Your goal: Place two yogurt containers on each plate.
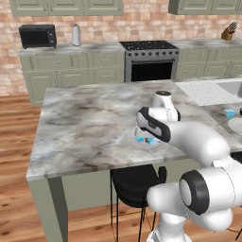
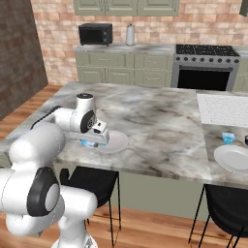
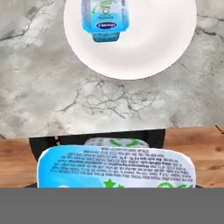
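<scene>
My gripper [image 2: 91,141] is shut on a light-blue yogurt container [image 3: 116,168], which hangs low over the counter's front edge, just short of the near plate [image 3: 166,39]; the tub hides the fingertips. A second yogurt container [image 3: 105,19] lies on that plate, toward its left side. The same plate [image 2: 116,142] shows on the island's front left, with my hand at its left rim. At the island's right end lies another plate [image 2: 233,157], and a third yogurt container [image 2: 227,137] stands on the counter just behind it.
A white ribbed mat [image 2: 223,109] lies on the island's far right by the sink. Black stools [image 2: 92,181] stand under the front edge. A stove [image 1: 150,64], a toaster oven [image 1: 38,36] and cabinets line the back wall.
</scene>
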